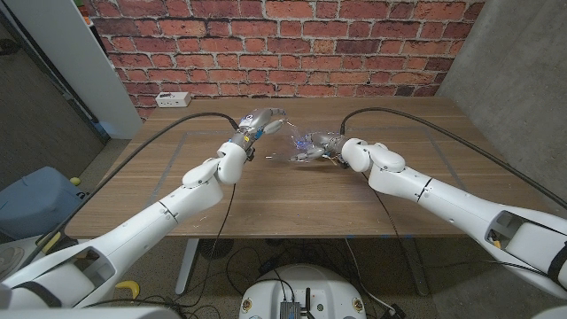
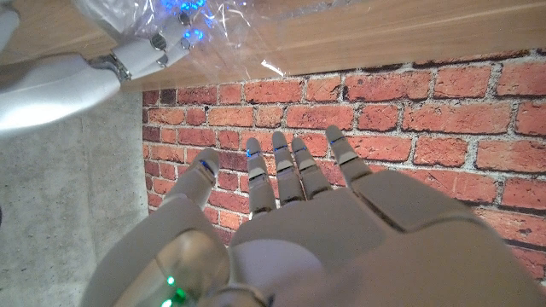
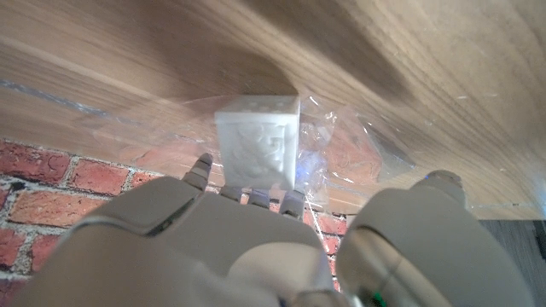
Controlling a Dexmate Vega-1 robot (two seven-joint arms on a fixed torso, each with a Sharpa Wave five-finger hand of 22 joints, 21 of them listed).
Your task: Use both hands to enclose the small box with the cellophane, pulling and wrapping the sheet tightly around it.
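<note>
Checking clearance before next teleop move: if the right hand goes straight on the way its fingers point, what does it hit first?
Probably the small box, standing just past the right hand fingertips, with the cellophane around it. Depth is unclear.

Both arms reach in from the bottom corners toward the middle of the worktop. The left robot hand (image 1: pixel 259 122) is raised, its fingers (image 2: pixel 277 175) straight, slightly apart and holding nothing. The right robot hand (image 1: pixel 321 144) sits at about 4 o'clock from it, nearby, fingers (image 3: pixel 247 194) straight, just short of the small box (image 3: pixel 256 140) wrapped in cellophane (image 3: pixel 341 158).
</note>
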